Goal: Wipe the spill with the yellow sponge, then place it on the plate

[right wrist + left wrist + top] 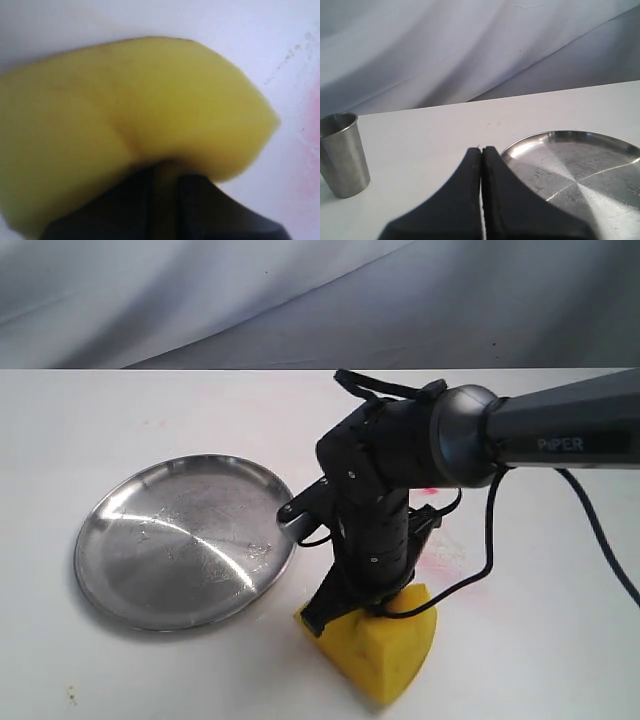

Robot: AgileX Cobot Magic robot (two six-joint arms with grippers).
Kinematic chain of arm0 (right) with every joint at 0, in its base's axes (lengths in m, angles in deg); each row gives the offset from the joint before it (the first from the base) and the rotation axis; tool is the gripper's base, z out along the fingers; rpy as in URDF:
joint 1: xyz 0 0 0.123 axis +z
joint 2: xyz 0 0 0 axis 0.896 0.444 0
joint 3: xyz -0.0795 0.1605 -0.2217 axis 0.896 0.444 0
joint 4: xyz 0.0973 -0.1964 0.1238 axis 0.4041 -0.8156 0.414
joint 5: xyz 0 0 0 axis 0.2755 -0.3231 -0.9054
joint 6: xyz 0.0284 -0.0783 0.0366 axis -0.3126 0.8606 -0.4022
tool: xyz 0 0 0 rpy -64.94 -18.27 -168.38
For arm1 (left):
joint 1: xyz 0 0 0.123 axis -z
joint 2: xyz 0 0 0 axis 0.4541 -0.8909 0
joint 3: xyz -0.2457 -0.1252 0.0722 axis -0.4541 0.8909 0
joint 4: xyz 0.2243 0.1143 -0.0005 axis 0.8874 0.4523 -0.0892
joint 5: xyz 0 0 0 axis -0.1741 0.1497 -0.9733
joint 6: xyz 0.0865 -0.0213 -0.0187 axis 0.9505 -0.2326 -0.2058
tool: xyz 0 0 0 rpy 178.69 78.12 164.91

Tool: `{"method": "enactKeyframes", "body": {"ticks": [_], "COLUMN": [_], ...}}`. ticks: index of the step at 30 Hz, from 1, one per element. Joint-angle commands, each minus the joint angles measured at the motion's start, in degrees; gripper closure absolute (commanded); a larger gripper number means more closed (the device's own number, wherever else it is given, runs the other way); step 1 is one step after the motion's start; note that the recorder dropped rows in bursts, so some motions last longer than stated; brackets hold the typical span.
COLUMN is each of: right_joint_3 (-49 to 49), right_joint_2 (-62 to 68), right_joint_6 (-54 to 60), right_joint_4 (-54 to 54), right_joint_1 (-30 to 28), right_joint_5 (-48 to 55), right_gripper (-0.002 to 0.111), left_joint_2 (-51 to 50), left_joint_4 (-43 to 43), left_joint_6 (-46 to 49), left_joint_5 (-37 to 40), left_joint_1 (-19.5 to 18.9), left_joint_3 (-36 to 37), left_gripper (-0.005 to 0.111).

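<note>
The yellow sponge (385, 650) rests on the white table near the front, squeezed between the fingers of my right gripper (362, 615), which is shut on it from above. In the right wrist view the sponge (140, 115) bulges out over the pinching jaws and fills most of the frame. The steel plate (110, 570) lies to the left of the sponge, with nothing on it. My left gripper (482, 150) is shut on nothing, with the plate's rim (530, 140) just beyond it. No amber spill shows in any view.
A pink-red streak with a pale smear (440, 555) marks the table behind the sponge, and shows as a pink stain (310, 150) in the right wrist view. A steel cup (342, 155) stands upright on the table off to the side of the left gripper. A black cable (590, 520) hangs from the right arm.
</note>
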Motion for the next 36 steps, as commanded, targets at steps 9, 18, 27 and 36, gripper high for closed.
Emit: {"method": "enactKeyframes", "body": {"ticks": [9, 18, 27, 36], "right_joint_3": [-11.08, -26.62, -23.13, -7.75], "right_joint_2": [5.1, 14.6, 14.14, 7.37], "right_joint_6": [10.37, 10.49, 4.52, 4.01], "right_joint_4": [16.19, 20.09, 7.94, 8.32], "right_joint_1": [18.25, 19.88, 19.6, 10.25], "right_joint_5": [-2.9, 2.1, 1.18, -5.1], "right_gripper": [0.108, 0.108, 0.108, 0.108], "left_joint_2": [0.2, 0.2, 0.2, 0.2], "left_joint_4": [-0.15, -0.15, -0.15, -0.15], "left_joint_6": [0.02, 0.02, 0.02, 0.02], "left_joint_5": [-0.37, -0.37, -0.37, -0.37], "left_joint_1": [0.35, 0.35, 0.35, 0.35], "left_joint_3": [0.27, 0.27, 0.27, 0.27], "left_gripper": [0.107, 0.107, 0.107, 0.107]}}
